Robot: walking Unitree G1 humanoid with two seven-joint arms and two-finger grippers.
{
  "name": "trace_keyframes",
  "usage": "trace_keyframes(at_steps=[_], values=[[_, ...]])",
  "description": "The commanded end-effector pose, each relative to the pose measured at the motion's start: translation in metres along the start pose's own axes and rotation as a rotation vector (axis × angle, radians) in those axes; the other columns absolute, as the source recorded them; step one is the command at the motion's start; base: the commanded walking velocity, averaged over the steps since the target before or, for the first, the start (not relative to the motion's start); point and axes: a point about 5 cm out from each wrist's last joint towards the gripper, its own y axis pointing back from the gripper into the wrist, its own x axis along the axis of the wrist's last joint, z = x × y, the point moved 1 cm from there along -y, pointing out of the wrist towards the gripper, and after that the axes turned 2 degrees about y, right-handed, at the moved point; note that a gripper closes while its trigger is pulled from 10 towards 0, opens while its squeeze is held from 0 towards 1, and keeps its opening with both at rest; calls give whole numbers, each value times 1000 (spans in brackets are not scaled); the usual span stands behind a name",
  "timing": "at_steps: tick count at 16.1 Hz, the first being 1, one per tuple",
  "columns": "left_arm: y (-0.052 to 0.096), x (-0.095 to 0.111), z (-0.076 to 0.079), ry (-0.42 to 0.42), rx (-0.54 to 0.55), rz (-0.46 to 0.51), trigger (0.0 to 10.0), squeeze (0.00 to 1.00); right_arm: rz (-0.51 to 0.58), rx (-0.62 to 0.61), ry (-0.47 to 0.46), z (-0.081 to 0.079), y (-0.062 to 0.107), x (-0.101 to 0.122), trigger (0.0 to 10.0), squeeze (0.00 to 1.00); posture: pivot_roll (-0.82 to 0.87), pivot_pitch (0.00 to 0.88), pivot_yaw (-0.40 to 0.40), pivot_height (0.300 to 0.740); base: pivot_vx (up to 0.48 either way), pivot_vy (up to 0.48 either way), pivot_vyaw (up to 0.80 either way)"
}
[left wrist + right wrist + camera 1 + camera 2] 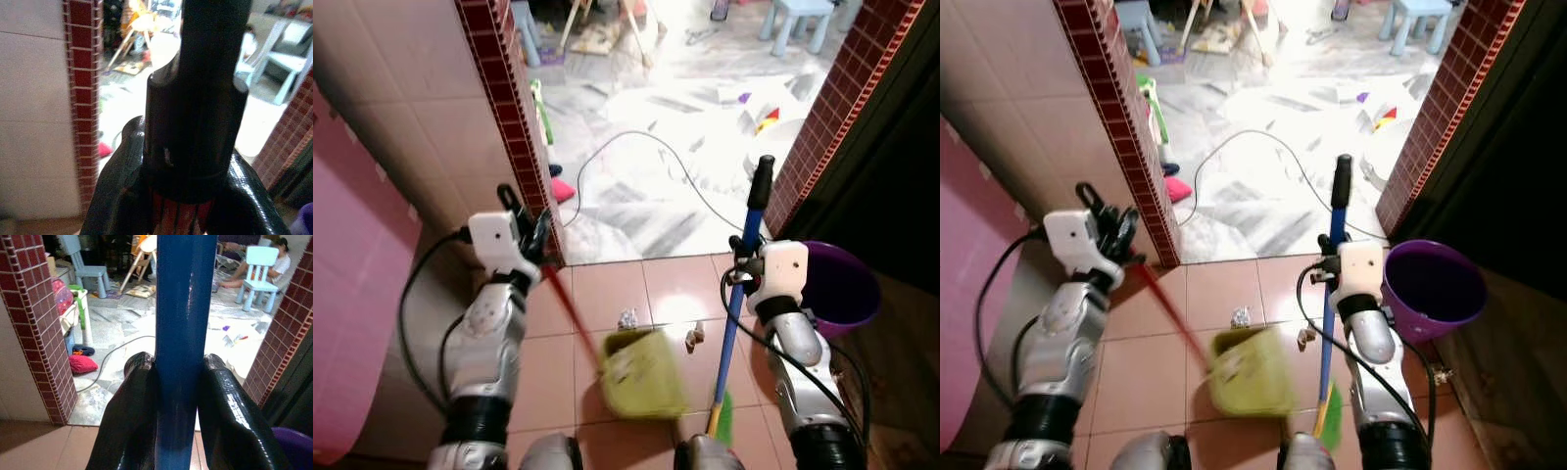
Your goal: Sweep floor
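My left gripper (533, 238) is shut on the red handle (570, 311) of a yellow-green dustpan (641, 373), which hangs blurred just above the terracotta floor tiles. The right gripper (741, 259) is shut on the blue broom handle (742, 284), black grip (762, 181) on top and green bristles (723, 416) low near my feet. A crumpled paper scrap (627, 318) and a small brownish scrap (694, 337) lie on the tiles just beyond the dustpan. In the wrist views, black fingers (120, 191) clasp the dustpan handle and fingers (131, 416) clasp the blue pole.
A red-tiled wall corner (519, 127) stands left and another red-tiled pillar (827, 117) right, framing a doorway to a marble floor with a black cable (636, 137). A purple bucket (840, 286) sits at my right. Light blue chairs (795, 20) and clutter lie farther back; a pink panel (342, 284) is at left.
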Motion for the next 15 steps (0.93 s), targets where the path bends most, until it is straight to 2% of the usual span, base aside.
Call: trace_keyframes(at_steps=[1,3,4,6,7,9,11,12,13,14,15], values=[[-2,21,3,-6,-30,52,10000,0,76,-14,-60,-4,-4,20,10000,0,-127,0,94,740,0,0,0],[-4,26,-1,-13,-65,47,10000,0,151,184,-74,-26,-3,33,10000,0,-149,0,121,740,0,0,0],[-5,28,0,13,-76,54,10000,0,161,221,-63,-30,-1,34,10000,0,-150,0,124,740,0,0,0],[-7,32,2,152,-66,30,10000,0,45,393,-123,-45,21,22,10000,0,-166,0,120,740,0,0,0],[-6,34,-2,170,-44,20,10000,0,16,438,-157,-46,32,17,10000,0,-164,0,99,740,0,0,0],[-2,32,-7,140,-42,-25,10000,0,1,441,-153,-45,40,11,10000,0,-151,0,83,740,0,0,0],[4,24,-11,154,-47,-96,10000,0,-43,374,-175,-40,42,4,10000,0,-133,0,83,740,0,0,0],[7,22,-11,186,-51,-124,10000,0,-52,386,-171,-40,44,3,10000,0,-135,0,92,740,0,0,0],[9,23,-7,216,-67,-137,10000,0,-58,406,-166,-41,46,5,10000,0,-140,0,100,740,0,0,0],[12,25,4,224,-110,-111,10000,0,-29,451,-137,-43,43,10,10000,0,-147,0,107,740,0,0,0],[15,27,14,229,-138,-80,10000,0,15,461,-123,-46,35,18,10000,0,-152,0,105,740,0,0,0]])
